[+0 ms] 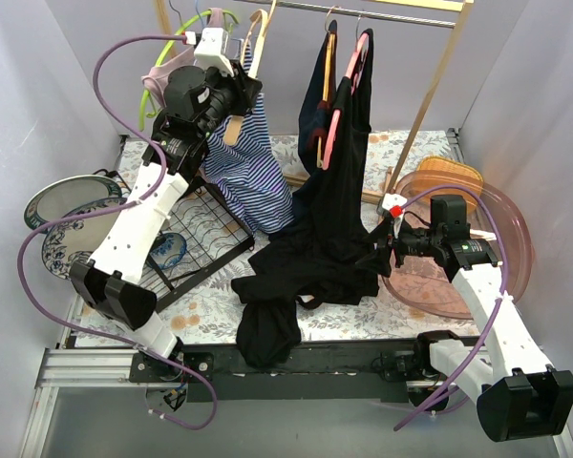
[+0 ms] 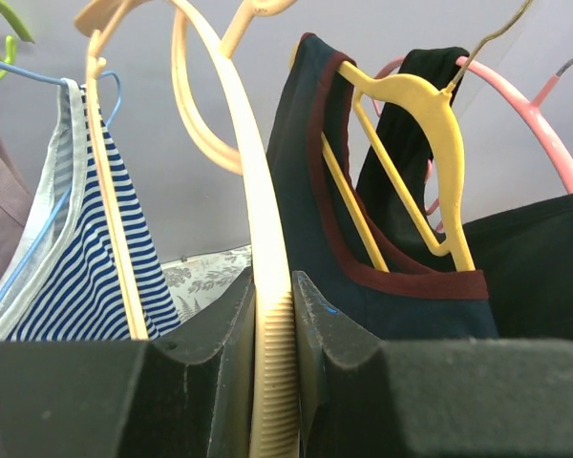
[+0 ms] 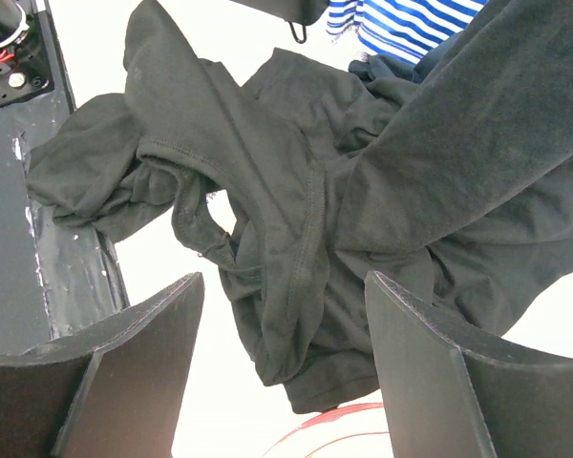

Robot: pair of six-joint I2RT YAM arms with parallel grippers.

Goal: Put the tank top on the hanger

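At the left, the left tool (image 1: pixel 241 95) is raised high, its jaws pressed together on one arm of the hanger (image 2: pixel 264 219), just beside a blue-and-white striped top (image 1: pixel 253 172). In the middle, the tank top (image 1: pixel 306 258) lies crumpled on the table (image 1: pixel 201 310), with one part hanging over the near edge. At the right, the right tool (image 3: pixel 282 279) is low, just beside this black fabric, its jaws spread wide and not closed on it.

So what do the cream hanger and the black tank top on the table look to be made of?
The hanger: likely moulded plastic, smooth cream, slight sheen, ribbed grip strip; painted wood is possible. The tank top: thin soft knit, perhaps cotton jersey, matte, lying in loose folds with stitched hems.
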